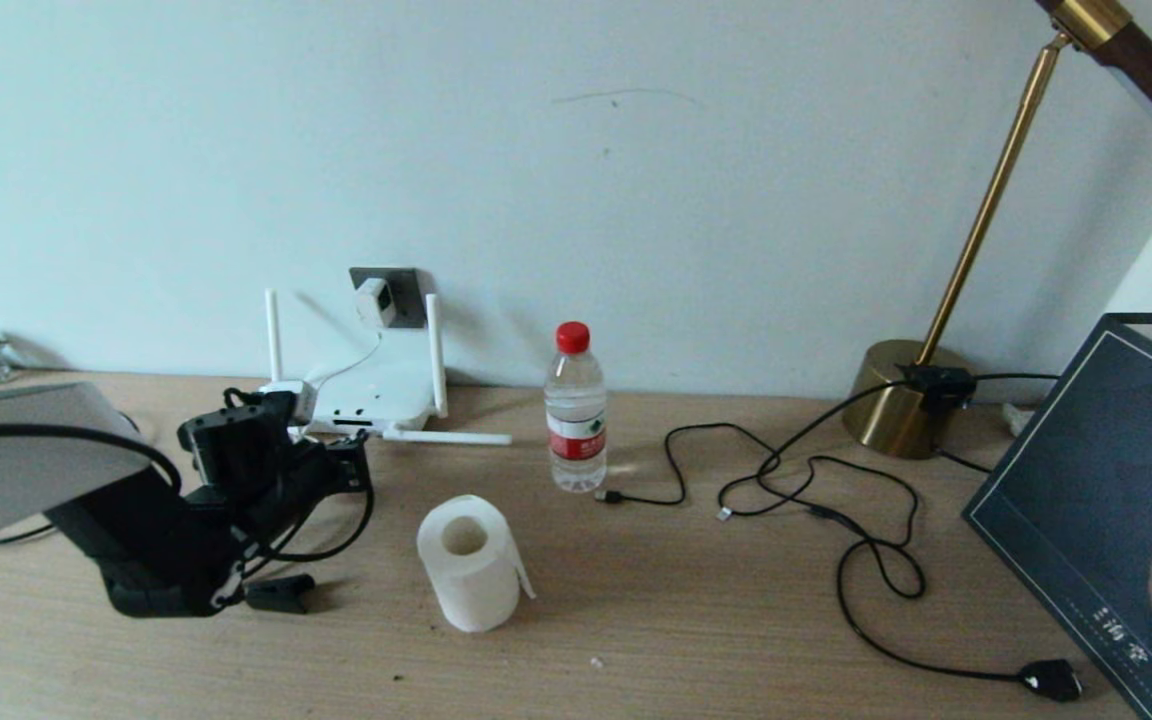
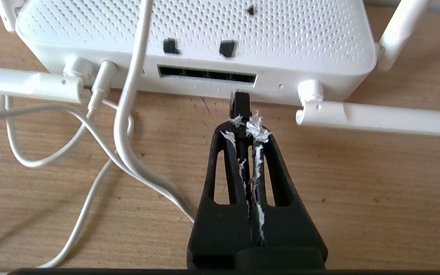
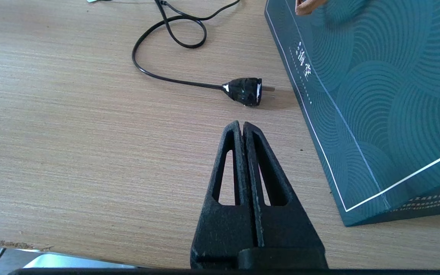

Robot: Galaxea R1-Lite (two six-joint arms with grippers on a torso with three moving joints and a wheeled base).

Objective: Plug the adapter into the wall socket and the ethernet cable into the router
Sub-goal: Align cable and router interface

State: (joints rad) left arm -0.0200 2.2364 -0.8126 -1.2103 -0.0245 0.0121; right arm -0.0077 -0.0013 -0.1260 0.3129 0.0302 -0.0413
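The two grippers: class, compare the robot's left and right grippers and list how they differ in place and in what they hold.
The left gripper sits right in front of the router, while the right gripper hangs over bare table near a black plug. The left gripper is shut on the ethernet cable, its connector at the port row; the right gripper is shut on nothing. The left fingers carry white shreds; the right ones are clean. Both are black and closed.

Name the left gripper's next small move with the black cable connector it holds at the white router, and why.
Probably ease the left gripper forward: the black cable connector it pinches sits just short of the flat white router, near the dark port strip, not yet seated.
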